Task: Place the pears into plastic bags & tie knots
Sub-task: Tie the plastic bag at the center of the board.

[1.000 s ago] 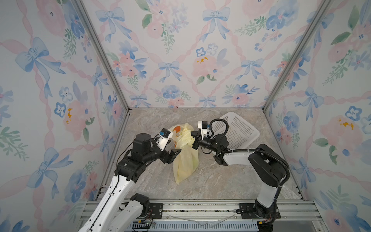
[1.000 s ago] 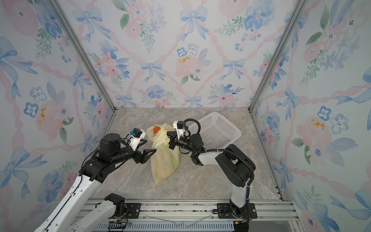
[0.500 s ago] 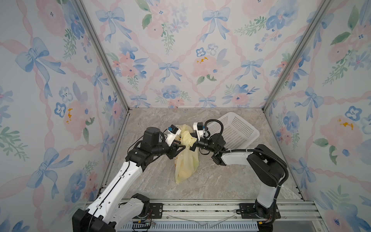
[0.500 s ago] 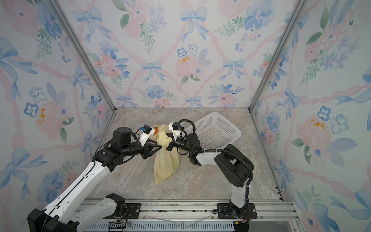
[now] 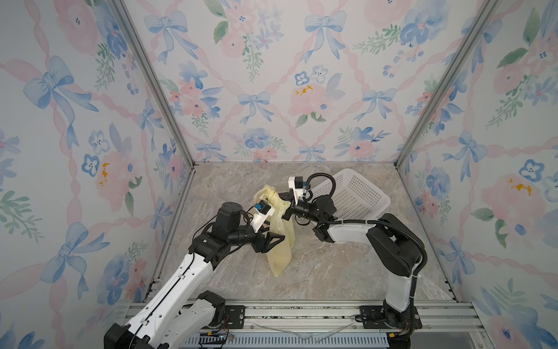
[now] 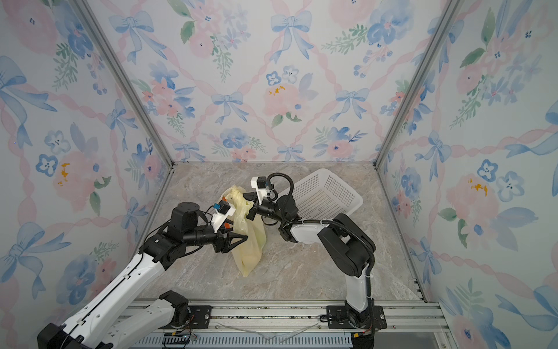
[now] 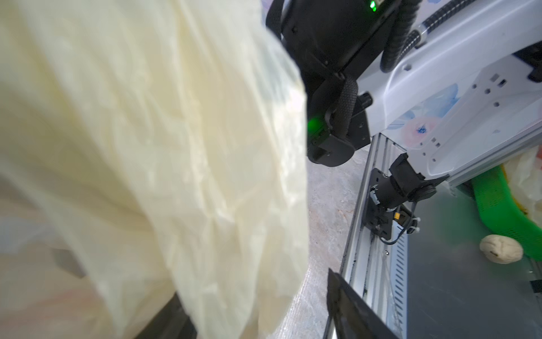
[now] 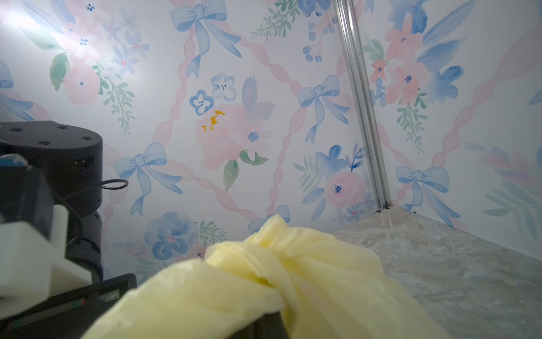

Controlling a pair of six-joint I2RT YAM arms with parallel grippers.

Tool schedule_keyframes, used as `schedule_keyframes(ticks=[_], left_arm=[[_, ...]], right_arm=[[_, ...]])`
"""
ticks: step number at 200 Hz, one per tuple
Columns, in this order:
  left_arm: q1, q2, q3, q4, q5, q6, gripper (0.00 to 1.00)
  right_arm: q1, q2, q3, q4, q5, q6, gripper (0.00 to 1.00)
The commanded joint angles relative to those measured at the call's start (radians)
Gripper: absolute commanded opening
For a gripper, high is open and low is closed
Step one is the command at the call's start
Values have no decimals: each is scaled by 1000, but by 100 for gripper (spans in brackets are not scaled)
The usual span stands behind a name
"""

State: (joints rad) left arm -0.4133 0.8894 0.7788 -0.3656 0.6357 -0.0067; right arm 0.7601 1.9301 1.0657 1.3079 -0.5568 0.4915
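Note:
The pale-yellow plastic bag point(image 5: 282, 250) point(image 6: 252, 253) hangs long and slack from my right gripper point(image 5: 285, 208) point(image 6: 250, 210), its lower tip down by the marble floor. That gripper is shut on the bag's neck. Just beyond it the handles bunch into a twisted knot point(image 5: 269, 195) point(image 8: 275, 261). My left gripper point(image 5: 273, 243) point(image 6: 237, 244) stands open beside the bag's middle. In the left wrist view the bag point(image 7: 146, 146) drapes over one finger while the other finger point(image 7: 352, 308) stands free. The pears are hidden.
A white perforated basket point(image 5: 354, 193) point(image 6: 327, 193) lies tilted at the back right, behind the right arm. Floral walls close in three sides. The metal rail point(image 5: 302, 311) runs along the front edge. Beyond it lie a beige lump point(image 7: 501, 249) and a green object point(image 7: 495, 202).
My left gripper went up to the bag's top with narrower jaws, then came back down beside the bag's middle with jaws wide. The right gripper kept its hold on the neck.

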Motion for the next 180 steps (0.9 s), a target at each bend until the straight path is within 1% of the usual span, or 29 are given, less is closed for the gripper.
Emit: schedule_keyframes(ticks=[1, 21, 37, 43, 55, 64, 70, 81, 97, 104, 108, 119, 140, 155, 162, 180], left_arm=[[22, -74, 45, 3, -117, 6, 77], [43, -128, 60, 6, -173, 13, 78], [61, -150, 62, 5, -216, 12, 75], [66, -155, 62, 5, -238, 8, 73], [76, -155, 67, 5, -270, 0, 64], [84, -141, 75, 4, -277, -5, 56], [89, -129, 82, 2, -273, -10, 53], [98, -99, 93, 8, -227, -16, 52], [103, -39, 109, 32, -65, -17, 55], [103, -9, 121, 38, -9, -15, 57], [102, 7, 127, 40, 17, -16, 59], [102, 41, 147, 50, 86, -15, 65], [100, 90, 188, 78, 189, -16, 73], [98, 134, 225, 80, 246, -15, 73], [96, 149, 236, 81, 269, -10, 72], [84, 190, 239, 79, 287, -9, 67]], right_arm=[[-7, -37, -8, 94, -35, 26, 0], [-17, -62, -36, 94, -35, 18, 0], [-25, -92, -68, 94, -37, 8, 0], [-28, -104, -83, 94, -39, 6, 0], [-35, -130, -113, 94, -56, 2, 0], [-40, -151, -136, 94, -77, 2, 0], [-43, -165, -152, 94, -91, 0, 0], [-47, -183, -176, 93, -131, -8, 0], [-48, -192, -194, 84, -215, -15, 0], [-48, -190, -199, 83, -230, -15, 0], [-48, -188, -200, 85, -272, -13, 0], [-45, -176, -195, 77, -320, -14, 0], [-29, -151, -185, 48, -352, -37, 0], [-13, -133, -174, 34, -359, -54, 0], [-5, -132, -170, 34, -356, -62, 0], [10, -135, -154, 21, -352, -89, 0]])
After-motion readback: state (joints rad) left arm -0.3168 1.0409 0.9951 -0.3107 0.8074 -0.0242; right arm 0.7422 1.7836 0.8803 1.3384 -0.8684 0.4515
